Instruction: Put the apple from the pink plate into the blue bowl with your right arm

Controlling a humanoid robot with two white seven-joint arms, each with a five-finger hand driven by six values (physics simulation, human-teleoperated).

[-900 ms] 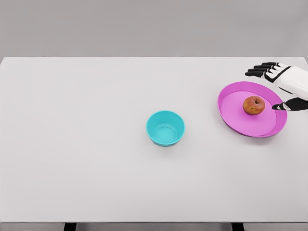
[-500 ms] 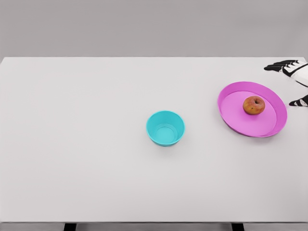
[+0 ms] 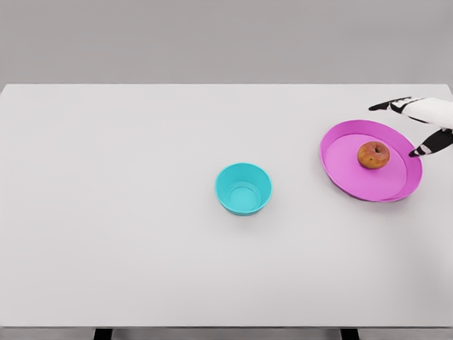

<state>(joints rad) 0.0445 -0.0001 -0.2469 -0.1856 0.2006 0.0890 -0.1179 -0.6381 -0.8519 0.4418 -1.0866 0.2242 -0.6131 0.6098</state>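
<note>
Your right hand (image 3: 425, 124) shows only partly at the right edge of the head view, its black-tipped fingers (image 3: 386, 106) spread apart and grasping nothing. One fingertip reaches out past the far rim of the pink plate (image 3: 354, 180), and the thumb tip lies over the plate's right rim. The apple (image 3: 373, 154) sits on the plate, between those two tips and a little toward the table's middle from them, untouched by either. The blue bowl (image 3: 243, 188) stands upright, well apart from your fingers, further along the white table (image 3: 127, 212) toward its centre, with nothing inside it. Your left arm does not appear in this view
</note>
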